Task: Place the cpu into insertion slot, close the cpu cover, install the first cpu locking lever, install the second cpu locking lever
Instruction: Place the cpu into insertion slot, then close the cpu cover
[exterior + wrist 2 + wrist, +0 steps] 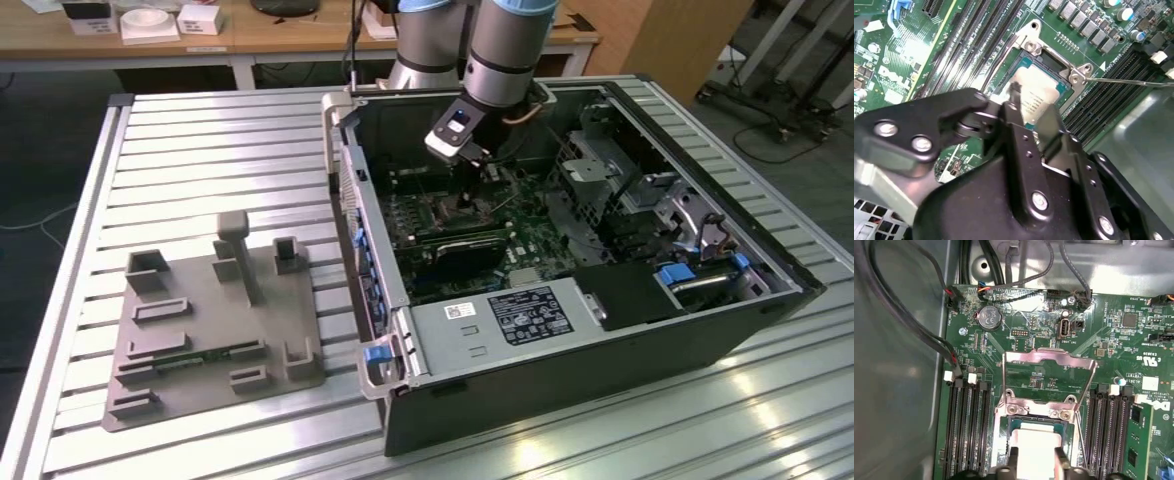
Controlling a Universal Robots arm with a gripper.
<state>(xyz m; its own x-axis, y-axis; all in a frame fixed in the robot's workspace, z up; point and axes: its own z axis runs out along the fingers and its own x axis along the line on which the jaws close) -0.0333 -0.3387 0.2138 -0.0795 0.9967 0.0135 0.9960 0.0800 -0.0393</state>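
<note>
Here's the cpu (1036,447), a small flat square chip with a pale silvery-beige metal top. It lies squarely over the dark square socket (1050,59) on the green motherboard (1124,340), though I can't tell if it's fully seated. My black two-finger gripper (1036,460) is closing on the chip, with a fingertip (1014,456) beside each of two opposite edges, but I don't have hold of the cpu yet. The second wrist view shows the same pose (1031,107).

At the socket's far edge, the cpu cover (1046,356), a thin silvery square frame plate with an open centre, stands swung up and back on its hinge, clear of the chip. A thin bare metal lever rod (1134,81) sticks out from one socket corner.

Long black memory slots (969,430) flank the socket on both sides. Beyond the cover from the socket sits a round silver coin battery (989,316).

In the exterior view my gripper (463,200) reaches down to the socket inside the open black computer case (574,400), which lies on a grey slatted metal table (200,150).
</note>
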